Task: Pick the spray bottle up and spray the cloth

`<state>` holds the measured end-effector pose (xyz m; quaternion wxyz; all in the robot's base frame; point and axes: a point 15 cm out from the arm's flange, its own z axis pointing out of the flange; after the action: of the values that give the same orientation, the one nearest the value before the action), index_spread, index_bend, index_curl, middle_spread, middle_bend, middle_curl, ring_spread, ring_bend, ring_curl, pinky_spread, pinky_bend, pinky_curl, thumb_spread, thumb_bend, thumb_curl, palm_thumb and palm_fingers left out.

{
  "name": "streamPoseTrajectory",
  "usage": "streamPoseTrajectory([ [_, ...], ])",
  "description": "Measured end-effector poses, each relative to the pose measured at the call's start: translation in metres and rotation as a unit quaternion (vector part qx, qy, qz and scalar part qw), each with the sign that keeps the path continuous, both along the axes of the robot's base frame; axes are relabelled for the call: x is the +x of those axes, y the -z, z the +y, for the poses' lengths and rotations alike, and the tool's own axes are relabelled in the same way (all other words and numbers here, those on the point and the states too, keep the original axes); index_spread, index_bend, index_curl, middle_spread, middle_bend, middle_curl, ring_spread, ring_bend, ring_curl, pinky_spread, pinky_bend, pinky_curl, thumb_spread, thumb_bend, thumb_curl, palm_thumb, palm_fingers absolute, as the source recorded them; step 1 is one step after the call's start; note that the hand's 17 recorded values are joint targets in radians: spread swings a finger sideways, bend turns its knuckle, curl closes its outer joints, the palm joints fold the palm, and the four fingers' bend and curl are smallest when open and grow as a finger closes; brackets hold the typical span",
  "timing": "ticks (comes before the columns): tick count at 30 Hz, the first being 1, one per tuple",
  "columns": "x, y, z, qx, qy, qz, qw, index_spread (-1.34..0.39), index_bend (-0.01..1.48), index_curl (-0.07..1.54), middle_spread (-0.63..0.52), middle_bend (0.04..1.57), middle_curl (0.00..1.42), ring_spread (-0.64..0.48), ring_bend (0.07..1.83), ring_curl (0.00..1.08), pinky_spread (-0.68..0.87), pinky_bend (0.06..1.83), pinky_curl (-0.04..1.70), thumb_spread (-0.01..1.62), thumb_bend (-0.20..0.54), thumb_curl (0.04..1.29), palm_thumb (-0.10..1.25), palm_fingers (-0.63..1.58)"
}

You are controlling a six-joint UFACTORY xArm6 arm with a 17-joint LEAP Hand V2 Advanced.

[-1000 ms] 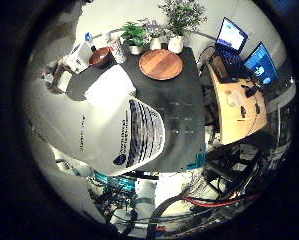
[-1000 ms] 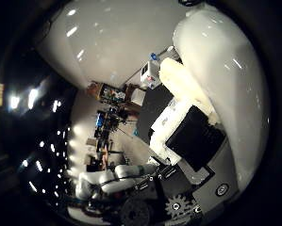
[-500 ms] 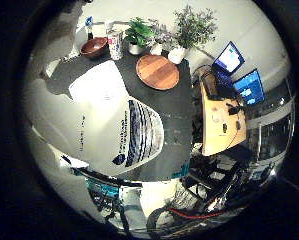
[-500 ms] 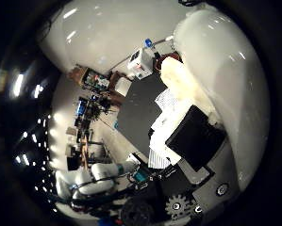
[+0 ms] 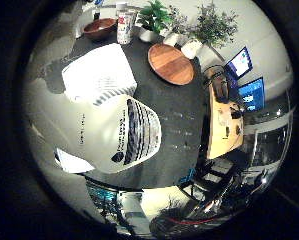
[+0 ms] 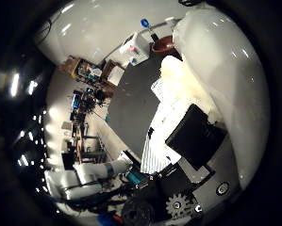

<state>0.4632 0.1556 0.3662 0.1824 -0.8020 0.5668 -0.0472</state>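
Note:
A white spray bottle (image 5: 107,128) with a dark striped label fills the middle of the little finger side view, close against the palm, held above the dark table (image 5: 184,105). In the thumb side view its white body (image 6: 225,80) fills one side, with a black part of my right hand (image 6: 197,137) lying on it. The hand is curled round the bottle. A white folded cloth (image 5: 99,72) lies on the table beside the bottle, away from it.
On the table stand a round wooden board (image 5: 171,62), a brown bowl (image 5: 99,28), a carton (image 5: 124,20) and potted plants (image 5: 154,15). Beside the table is a wooden desk (image 5: 224,125) with two lit laptops (image 5: 239,63).
The whole picture has shifted in each view, so the hand has turned and moved over the table. The bottle keeps its place against the palm.

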Motion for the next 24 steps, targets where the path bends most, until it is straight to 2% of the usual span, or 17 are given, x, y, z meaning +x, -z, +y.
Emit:
streamPoseTrajectory([
  [8, 0.000, -0.007, -0.005, -0.010, -0.004, -0.009, 1.000, -0.24, 1.16, 0.84, -0.23, 1.18, 1.03, -0.33, 1.19, 1.07, -0.23, 1.03, 1.49, 1.25, -0.009, 0.54, 1.01, 1.07],
  [16, 0.002, -0.048, -0.026, -0.019, 0.002, -0.053, 0.998, -0.24, 1.16, 0.84, -0.23, 1.18, 1.03, -0.33, 1.19, 1.07, -0.23, 1.03, 1.48, 1.25, -0.010, 0.54, 1.01, 1.07],
  [24, 0.003, -0.047, -0.037, -0.021, 0.010, -0.047, 0.999, -0.23, 1.17, 0.83, -0.23, 1.18, 1.03, -0.33, 1.19, 1.07, -0.22, 1.03, 1.48, 1.24, -0.009, 0.54, 1.01, 1.07],
])
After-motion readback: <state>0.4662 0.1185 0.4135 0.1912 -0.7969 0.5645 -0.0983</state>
